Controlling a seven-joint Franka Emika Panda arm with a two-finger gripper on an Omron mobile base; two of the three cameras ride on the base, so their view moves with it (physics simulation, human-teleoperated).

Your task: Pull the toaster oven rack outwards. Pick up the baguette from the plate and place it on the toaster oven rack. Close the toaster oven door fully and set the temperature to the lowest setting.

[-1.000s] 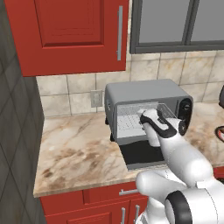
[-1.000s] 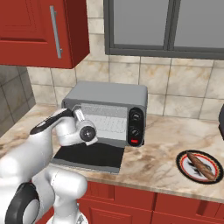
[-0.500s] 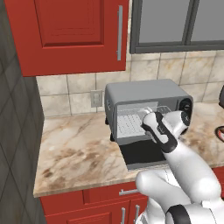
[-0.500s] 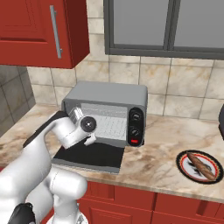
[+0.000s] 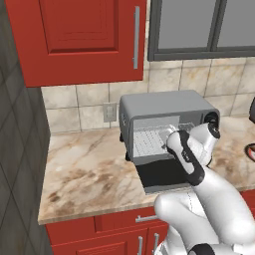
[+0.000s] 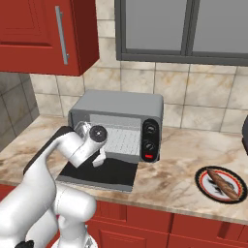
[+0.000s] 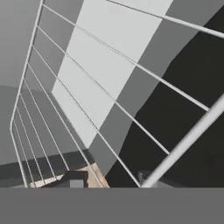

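While the toaster oven (image 5: 167,122) sits against the tiled wall on the marbled tabletop (image 5: 84,169), its toaster oven door (image 5: 167,175) lies folded down flat in front of the cavity, dark glass facing up. From the right base view the same oven shows its black control strip (image 6: 150,140) on the right-hand side, with two round knobs above a red light.

Inside the open cavity the toaster oven rack (image 5: 149,142) is visible as a pale wire grid. The gripper (image 6: 98,159) is at the front of the cavity, above the lowered door and close to the rack's front edge. In the hand view the rack's thin wires (image 7: 105,92) fan out across the frame, with one thick, blurred bar (image 7: 188,140) crossing just ahead of the finger tips. Whether the fingers are touching that bar or merely near it cannot be made out, and how far they are spread cannot be told either.

Well to the right of the oven, the baguette (image 6: 224,183) lies diagonally on a dark, red-rimmed plate (image 6: 203,180) on the tabletop. Red cabinets (image 5: 89,40) hang above the oven, with a grey-framed window beside them.
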